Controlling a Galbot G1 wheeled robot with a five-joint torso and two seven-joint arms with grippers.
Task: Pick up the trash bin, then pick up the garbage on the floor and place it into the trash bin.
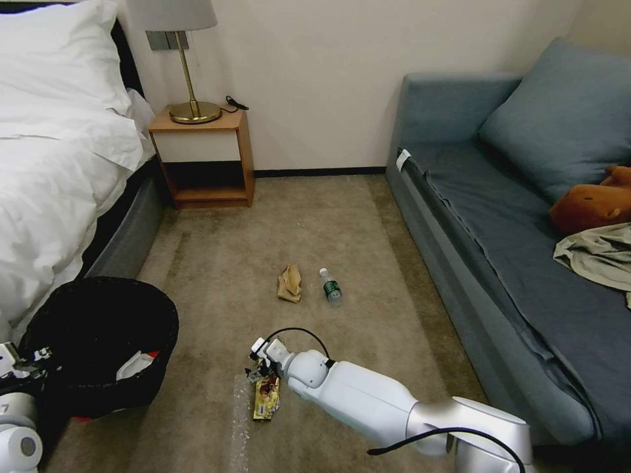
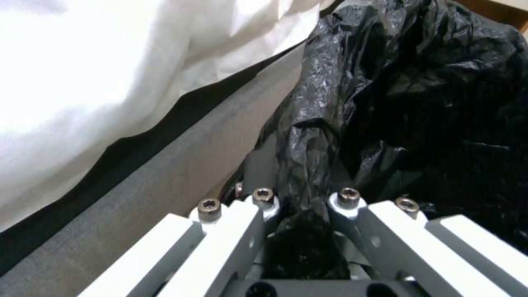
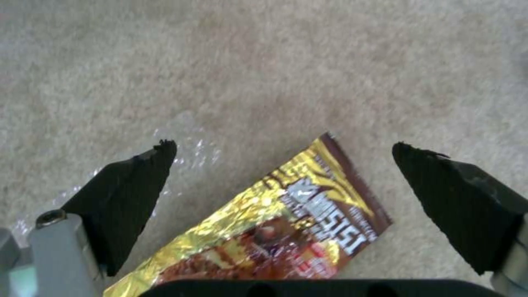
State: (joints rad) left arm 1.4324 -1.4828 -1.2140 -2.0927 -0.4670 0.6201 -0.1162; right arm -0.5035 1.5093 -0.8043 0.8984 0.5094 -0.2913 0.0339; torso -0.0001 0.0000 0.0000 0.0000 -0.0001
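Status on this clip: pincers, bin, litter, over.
Left pincer shut on trash bin liner. Right pincer open over gold-brown wrapper. Tan paper and bottle on carpet. Nothing blocking.

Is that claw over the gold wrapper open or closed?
Open: the right gripper has its black fingers spread either side of the gold wrapper.

Beige carpet (image 1: 263, 230). Cream wall (image 1: 315, 72). Bed (image 1: 59, 151), white bedding, at left. Wooden nightstand (image 1: 204, 157) with 1 brass lamp (image 1: 187, 62). Blue-grey sofa (image 1: 526, 249) at right, 1 matching cushion (image 1: 565, 118).
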